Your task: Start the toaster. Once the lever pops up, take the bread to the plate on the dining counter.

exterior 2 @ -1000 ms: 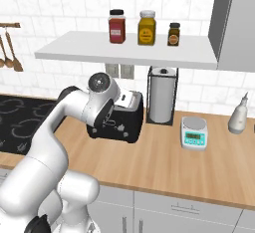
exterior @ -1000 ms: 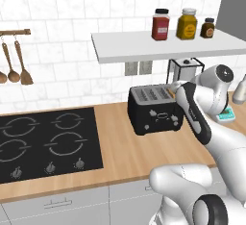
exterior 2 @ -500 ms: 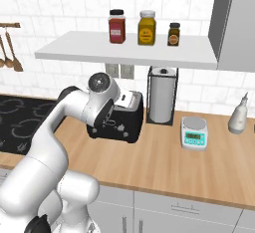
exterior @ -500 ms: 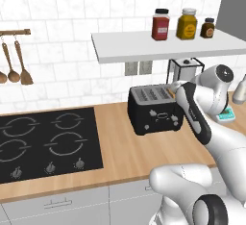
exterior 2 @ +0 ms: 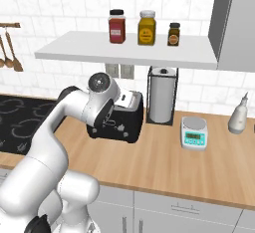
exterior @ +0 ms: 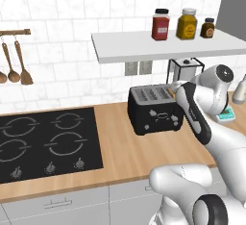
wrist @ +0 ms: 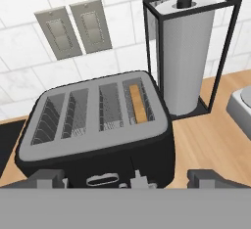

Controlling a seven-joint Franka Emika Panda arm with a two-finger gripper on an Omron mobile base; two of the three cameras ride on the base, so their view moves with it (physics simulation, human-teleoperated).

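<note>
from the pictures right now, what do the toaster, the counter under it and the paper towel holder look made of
Toaster: black body with a slight sheen, likely plastic or painted metal; its slot top is matte grey, metal-looking.
Counter: light wood, going by the warm tone and faint grain, with a smooth finish.
Paper towel holder: thin black bars, probably painted metal wire, framing a white, finely textured paper roll.

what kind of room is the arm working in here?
A home-style kitchen, rendered: a black toaster on a wooden wall counter, a built-in cooktop to its left, and a paper towel holder under a shelf of spice jars.
</note>
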